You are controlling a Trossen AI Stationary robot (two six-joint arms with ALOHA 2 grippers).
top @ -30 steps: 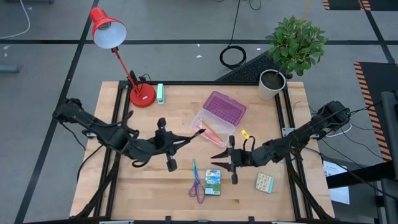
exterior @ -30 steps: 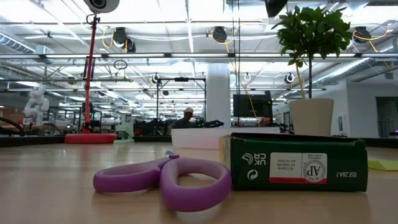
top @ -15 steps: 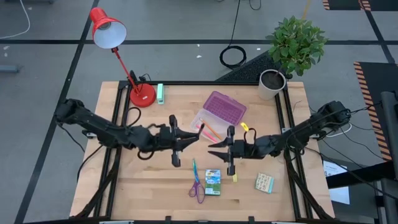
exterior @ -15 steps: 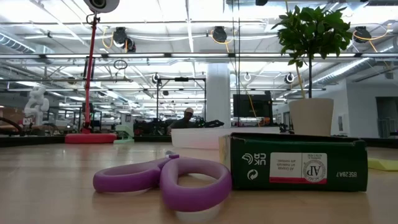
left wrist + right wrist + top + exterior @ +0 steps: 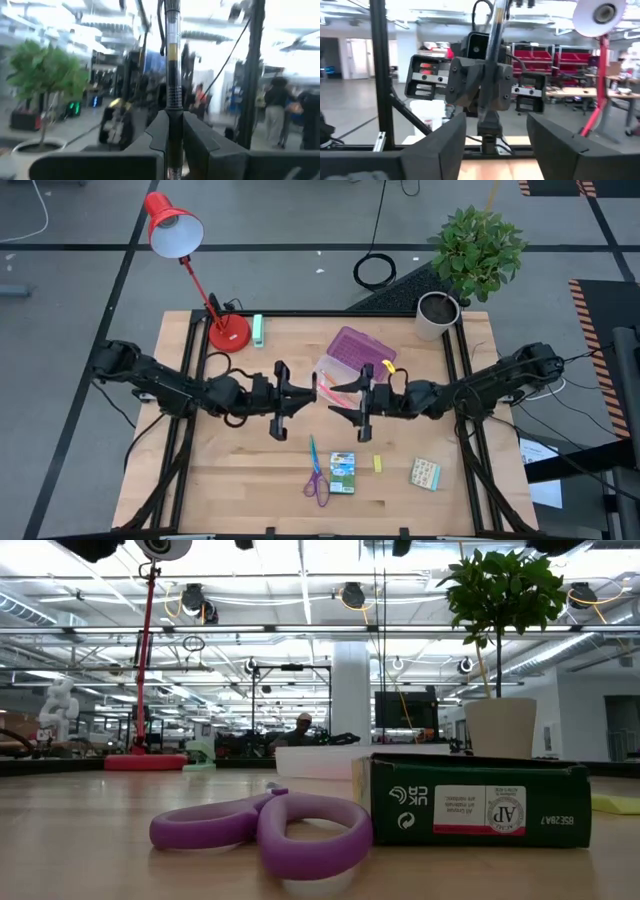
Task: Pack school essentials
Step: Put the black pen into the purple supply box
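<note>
My left gripper is shut on a slim silver-and-black pen, above the table's middle. My right gripper faces it from the right, open. In the right wrist view the pen stands just beyond the open fingers. Purple-handled scissors, a green crayon box, a yellow eraser and a patterned pack lie flat on the near part of the table. Orange and pink pencils lie in the clear case with the purple lid. My left gripper pinches the pen's shaft between its two fingers. The fingers come level from the table's left and lie across the pen. The pen stands nearly upright, most of it above the fingers, lifted clear of the table.
A red desk lamp and a mint-green block stand at the far left, a potted plant at the far right corner. In the low view the scissors and the box lie close in front.
Both grippers have risen and gone toward the far edge, the left one also toward the right, the right one toward the left. They now face each other next to the case. The eraser, which the right gripper covered, shows on the table.
</note>
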